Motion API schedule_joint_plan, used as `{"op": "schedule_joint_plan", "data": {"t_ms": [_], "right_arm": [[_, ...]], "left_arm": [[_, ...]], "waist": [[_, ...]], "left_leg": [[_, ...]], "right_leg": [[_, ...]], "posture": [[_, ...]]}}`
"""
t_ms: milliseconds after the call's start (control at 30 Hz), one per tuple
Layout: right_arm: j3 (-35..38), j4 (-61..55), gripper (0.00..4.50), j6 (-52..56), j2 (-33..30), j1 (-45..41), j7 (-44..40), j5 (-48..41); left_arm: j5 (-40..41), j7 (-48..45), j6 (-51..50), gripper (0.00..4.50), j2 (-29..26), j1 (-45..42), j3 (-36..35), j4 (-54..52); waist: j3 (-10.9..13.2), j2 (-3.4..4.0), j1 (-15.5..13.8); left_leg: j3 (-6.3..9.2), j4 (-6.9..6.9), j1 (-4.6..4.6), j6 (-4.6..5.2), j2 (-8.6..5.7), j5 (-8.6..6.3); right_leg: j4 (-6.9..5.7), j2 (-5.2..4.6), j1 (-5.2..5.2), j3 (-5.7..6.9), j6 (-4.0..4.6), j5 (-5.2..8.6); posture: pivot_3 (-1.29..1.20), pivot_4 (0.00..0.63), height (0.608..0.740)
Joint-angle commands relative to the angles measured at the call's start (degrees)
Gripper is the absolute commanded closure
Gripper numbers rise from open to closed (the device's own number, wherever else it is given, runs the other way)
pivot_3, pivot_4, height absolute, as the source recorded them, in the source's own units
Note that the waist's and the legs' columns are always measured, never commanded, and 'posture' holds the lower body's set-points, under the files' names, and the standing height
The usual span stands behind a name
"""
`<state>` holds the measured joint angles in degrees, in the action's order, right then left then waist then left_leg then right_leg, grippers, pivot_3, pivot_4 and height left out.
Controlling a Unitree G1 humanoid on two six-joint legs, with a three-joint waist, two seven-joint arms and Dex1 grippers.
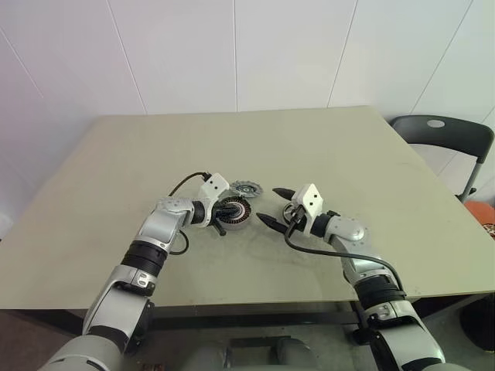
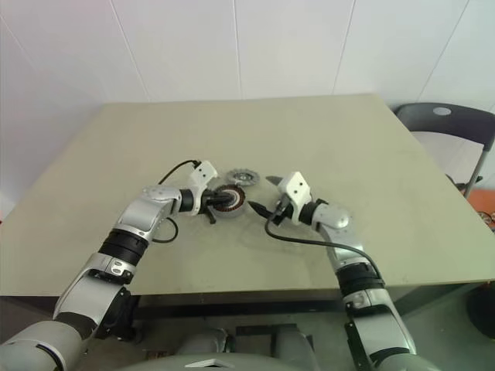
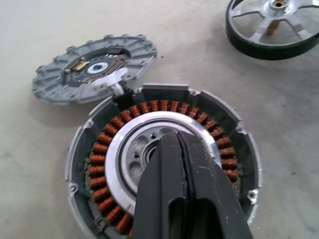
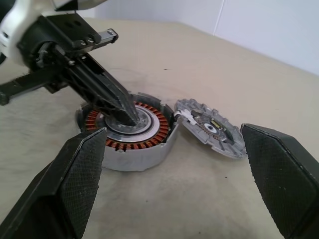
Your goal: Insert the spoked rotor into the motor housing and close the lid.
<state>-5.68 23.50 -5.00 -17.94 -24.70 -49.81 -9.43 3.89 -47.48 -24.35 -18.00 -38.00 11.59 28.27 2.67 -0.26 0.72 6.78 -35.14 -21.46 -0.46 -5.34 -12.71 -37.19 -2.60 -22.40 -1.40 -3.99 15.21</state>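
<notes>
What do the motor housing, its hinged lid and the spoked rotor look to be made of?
Motor housing: likely cast aluminium, matte grey shell, with copper-coloured wire windings around a brighter machined ring. Lid: same dull grey metal by its look, ribbed and scalloped. Spoked rotor: pale metal spokes inside a dark, smooth rim, possibly painted steel or magnet ring.

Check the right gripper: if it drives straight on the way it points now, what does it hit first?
Most likely the motor housing, on its near silver wall. The open right gripper points at it from the side, with bare table between. The shut left gripper sits in the housing's hub; the hinged lid lies beside.
</notes>
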Motion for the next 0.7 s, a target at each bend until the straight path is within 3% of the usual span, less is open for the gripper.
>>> {"op": "schedule_joint_plan", "data": {"t_ms": [33, 700], "right_arm": [[0.53, -4.59, 0.0, 3.01, -1.4, 0.12, -3.51, -2.97], [0.79, -6.36, 0.0, 5.14, -2.86, 1.06, -4.11, -2.5]], "left_arm": [[0.0, 1.12, 1.28, 4.46, -0.42, -1.79, -1.61, 0.06], [-1.67, -0.33, -2.87, 4.46, -1.19, 0.91, 1.32, 0.67]], "waist": [[0.0, 0.0, -0.01], [-0.01, 0.0, 0.0]], "left_leg": [[0.0, 0.0, 0.0, 0.0, 0.0, 0.0], [0.0, -0.01, 0.06, 0.0, 0.0, 0.0]], "right_leg": [[0.0, 0.0, 0.0, 0.0, 0.0, 0.0], [0.01, -0.01, 0.08, 0.01, -0.01, 0.01]], "posture": [[0.0, 0.0, 0.74], [0.0, 0.0, 0.74]]}}
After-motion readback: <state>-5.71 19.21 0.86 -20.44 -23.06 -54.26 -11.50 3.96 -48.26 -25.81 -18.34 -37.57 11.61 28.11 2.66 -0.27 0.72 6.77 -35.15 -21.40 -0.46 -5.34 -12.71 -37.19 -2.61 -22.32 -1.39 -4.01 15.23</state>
